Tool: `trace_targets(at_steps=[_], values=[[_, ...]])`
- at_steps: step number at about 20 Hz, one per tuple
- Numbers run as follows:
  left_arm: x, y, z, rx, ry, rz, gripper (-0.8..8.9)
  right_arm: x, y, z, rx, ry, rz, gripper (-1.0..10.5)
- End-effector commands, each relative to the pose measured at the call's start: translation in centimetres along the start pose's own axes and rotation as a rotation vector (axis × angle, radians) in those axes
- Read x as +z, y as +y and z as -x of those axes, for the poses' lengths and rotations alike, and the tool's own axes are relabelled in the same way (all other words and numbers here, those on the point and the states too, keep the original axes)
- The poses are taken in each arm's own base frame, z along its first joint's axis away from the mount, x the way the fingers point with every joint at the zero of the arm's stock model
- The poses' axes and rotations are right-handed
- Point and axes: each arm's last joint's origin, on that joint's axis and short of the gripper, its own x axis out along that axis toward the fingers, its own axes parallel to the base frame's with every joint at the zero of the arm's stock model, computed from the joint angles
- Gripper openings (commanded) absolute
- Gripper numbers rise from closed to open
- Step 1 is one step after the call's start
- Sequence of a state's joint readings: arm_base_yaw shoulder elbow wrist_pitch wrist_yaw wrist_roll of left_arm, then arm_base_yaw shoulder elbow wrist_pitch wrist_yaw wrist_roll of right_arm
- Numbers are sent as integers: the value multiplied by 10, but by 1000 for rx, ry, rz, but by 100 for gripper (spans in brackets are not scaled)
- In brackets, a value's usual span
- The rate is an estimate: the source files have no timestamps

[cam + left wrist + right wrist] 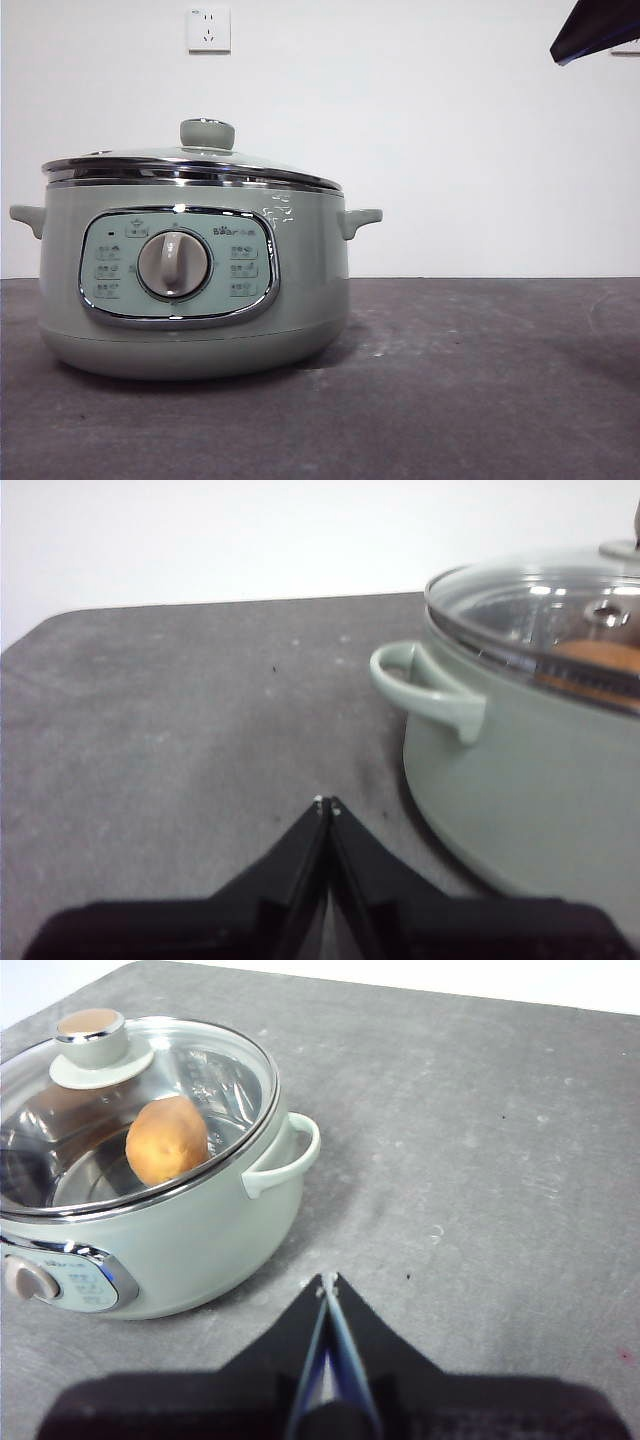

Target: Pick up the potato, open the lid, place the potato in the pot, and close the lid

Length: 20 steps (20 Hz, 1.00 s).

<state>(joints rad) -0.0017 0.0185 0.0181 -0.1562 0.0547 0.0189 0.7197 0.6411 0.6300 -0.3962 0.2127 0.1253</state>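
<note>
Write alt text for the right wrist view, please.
A potato lies inside a pale green pot under its closed glass lid, on a grey table. The right gripper, shut and empty, is beside the pot.

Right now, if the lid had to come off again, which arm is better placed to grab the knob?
Probably right. The right gripper looks down on the lid and its knob, above the potato. The left gripper sits low beside the pot. Both are shut and empty.
</note>
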Motion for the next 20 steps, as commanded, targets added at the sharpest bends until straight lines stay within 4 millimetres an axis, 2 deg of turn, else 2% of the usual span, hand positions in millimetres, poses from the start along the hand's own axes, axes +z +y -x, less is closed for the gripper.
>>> trace_targets(at_steps=[1, 20], values=[[-7, 0, 0, 6, 30, -10, -3, -1, 0, -1, -1, -1, -12, -16], [-6, 0, 0, 4, 23, -3, -3, -1, 0, -1, -5, -4, -10, -16]])
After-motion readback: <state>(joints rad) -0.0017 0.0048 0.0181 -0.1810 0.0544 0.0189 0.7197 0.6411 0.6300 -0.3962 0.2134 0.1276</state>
